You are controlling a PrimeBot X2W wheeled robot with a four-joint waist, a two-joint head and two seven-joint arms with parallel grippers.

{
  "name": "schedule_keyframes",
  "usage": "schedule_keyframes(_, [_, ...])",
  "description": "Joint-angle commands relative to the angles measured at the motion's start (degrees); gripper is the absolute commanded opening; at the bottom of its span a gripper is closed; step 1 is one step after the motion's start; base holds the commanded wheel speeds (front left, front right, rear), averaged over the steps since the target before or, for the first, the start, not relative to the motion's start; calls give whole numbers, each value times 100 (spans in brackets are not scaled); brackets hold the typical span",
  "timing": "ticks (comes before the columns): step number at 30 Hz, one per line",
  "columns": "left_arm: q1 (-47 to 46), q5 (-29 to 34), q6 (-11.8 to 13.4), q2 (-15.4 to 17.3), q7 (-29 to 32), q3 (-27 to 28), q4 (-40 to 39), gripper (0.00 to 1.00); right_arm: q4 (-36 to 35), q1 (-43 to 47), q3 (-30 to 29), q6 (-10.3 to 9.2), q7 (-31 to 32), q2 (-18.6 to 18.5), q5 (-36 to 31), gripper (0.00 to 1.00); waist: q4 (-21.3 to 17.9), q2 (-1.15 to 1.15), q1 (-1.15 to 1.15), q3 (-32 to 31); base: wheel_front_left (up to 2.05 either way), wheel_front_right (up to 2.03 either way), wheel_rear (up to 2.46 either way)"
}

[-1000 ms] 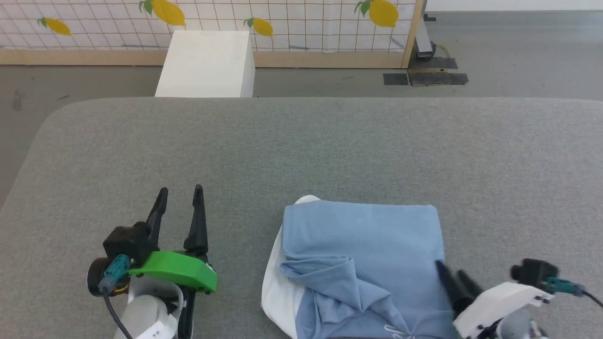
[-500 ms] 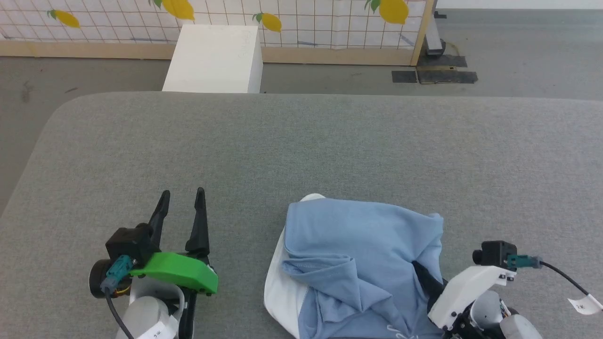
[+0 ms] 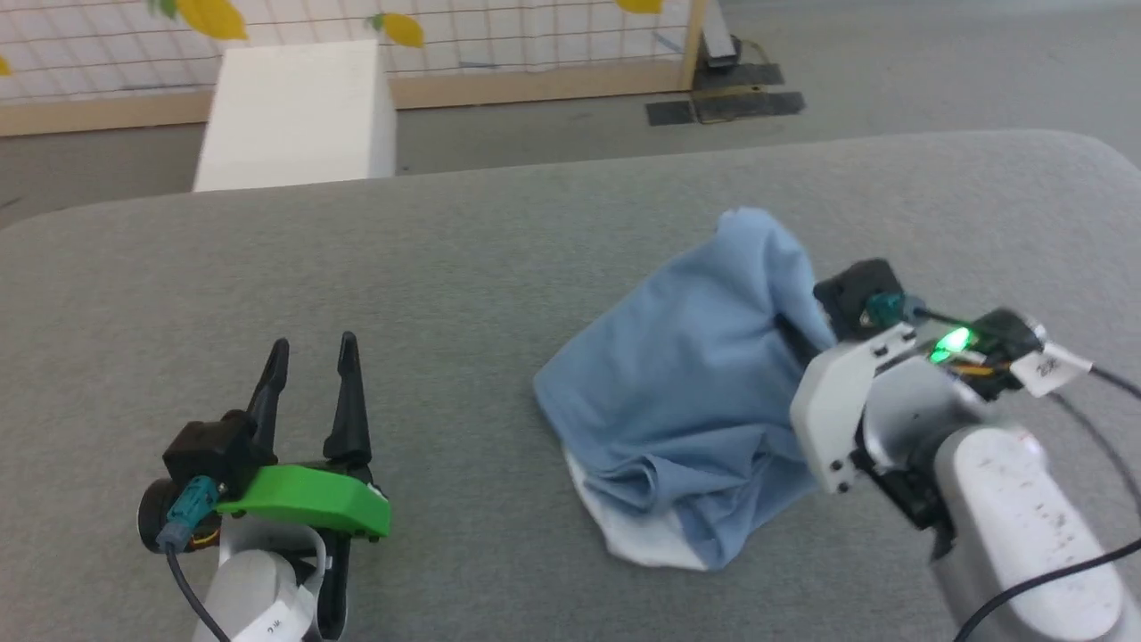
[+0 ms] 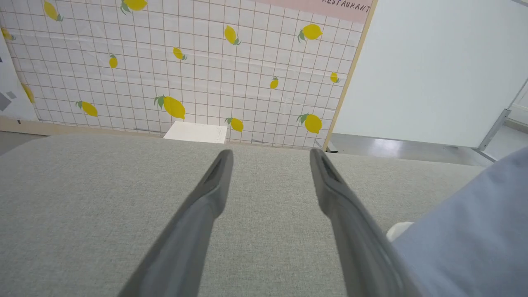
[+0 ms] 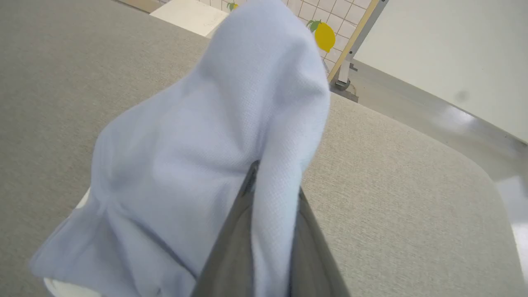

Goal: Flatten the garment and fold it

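garment (image 3: 686, 383) light blue, white edge | table (image 3: 446, 259) grey | box (image 3: 294, 116) white

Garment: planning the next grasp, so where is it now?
In the head view the garment sits bunched right of centre on the table, one edge pinched up by the right gripper, apart from the left gripper.

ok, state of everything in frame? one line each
garment: bunched, not flat; one side lifted off the table, the lower part with the white collar resting on it.
right gripper: fingers shut on a fold of the garment, holding it up.
left gripper: fingers open, empty, apart from the garment.
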Motion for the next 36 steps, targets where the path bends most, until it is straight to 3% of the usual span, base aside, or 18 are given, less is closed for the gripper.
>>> schedule_keyframes(1, [-79, 49, 14, 24, -27, 10, -69, 100, -34, -189, 14, -12, 66, -226, -51, 0, -582, 0, 0, 292, 0, 0, 0])
schedule_keyframes(8, [-331, 158, 13, 162, -21, -56, -321, 100, 356, -854, -238, -12, 89, -1189, -104, 0, -1335, 0, 0, 806, 0, 0, 0])
schedule_keyframes(16, [-605, 249, 5, 401, 190, -153, -684, 100, 1371, -1353, -962, -12, -494, -1803, -362, 0, -1785, 0, 0, 1486, 0, 0, 0])
schedule_keyframes(22, [-770, 313, -12, 602, 480, -219, -1002, 100, 2134, -1737, -1842, -12, -1224, -1802, -918, 0, -1760, 0, 0, 1951, 0, 0, 0])
schedule_keyframes(34, [-826, 304, -14, 796, 704, -301, -1299, 100, 2972, -2338, -3439, -12, -2052, -1261, -2080, 0, -1337, 0, 0, 2295, 0, 0, 0])
schedule_keyframes(35, [-823, 297, -6, 782, 691, -310, -1282, 100, 3003, -2341, -3520, -12, -2084, -1235, -2172, 43, -1307, 0, 0, 2264, 0, 0, 0])
schedule_keyframes(36, [-815, 291, 6, 756, 663, -329, -1244, 100, 3047, -2342, -3630, -12, -2117, -1199, -2259, 100, -1265, 0, 0, 2192, 0, 0, 0])
